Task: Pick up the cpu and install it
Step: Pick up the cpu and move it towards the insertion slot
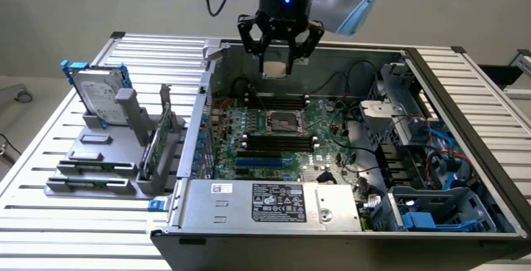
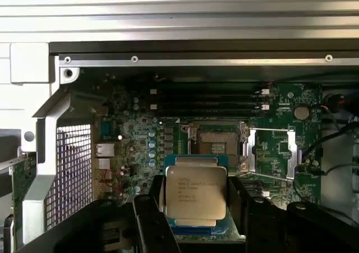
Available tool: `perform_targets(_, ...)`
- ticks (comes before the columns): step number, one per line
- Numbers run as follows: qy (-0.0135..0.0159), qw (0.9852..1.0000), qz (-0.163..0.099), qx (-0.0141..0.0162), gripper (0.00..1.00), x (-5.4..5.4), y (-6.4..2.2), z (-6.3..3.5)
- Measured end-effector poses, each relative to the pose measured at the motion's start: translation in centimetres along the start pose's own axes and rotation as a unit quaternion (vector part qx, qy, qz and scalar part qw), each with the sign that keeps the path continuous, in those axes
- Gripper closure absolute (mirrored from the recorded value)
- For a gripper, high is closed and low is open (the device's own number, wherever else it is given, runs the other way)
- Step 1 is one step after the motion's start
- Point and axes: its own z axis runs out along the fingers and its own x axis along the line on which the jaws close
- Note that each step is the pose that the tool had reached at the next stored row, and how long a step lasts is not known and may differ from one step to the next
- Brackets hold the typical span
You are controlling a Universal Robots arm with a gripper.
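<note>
My gripper hangs above the open computer case, over its far part. It is shut on the cpu, a flat square chip with a silver-grey printed top and a blue-green rim; in the exterior view the cpu shows as a pale square between the black fingers. Below lies the green motherboard with the square black-framed metal socket. In the wrist view the socket lies uncovered just beyond the held chip, its retention frame swung aside.
Black memory slots flank the socket. A metal power supply sits at the case front, cables and drive cages at the exterior view's right. An upright hard drive and grey fixtures stand on the slatted table at the exterior view's left.
</note>
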Motion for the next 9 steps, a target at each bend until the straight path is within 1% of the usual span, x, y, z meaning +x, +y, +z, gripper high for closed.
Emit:
perform_targets(2, 0.0000, 1.0000, 0.000, 0.0000, 0.45, -0.9, 0.18, 0.35)
perform_targets(5, 0.0000, 1.0000, 0.000, -0.0001, 0.45, -2.0, 0.23, 0.88)
perform_targets(7, 0.0000, 1.0000, 0.000, 0.0000, 0.45, -2.5, 0.21, 1.22)
perform_targets(9, 0.0000, 1.0000, 0.000, 0.0000, 0.45, -2.8, 0.19, 1.58)
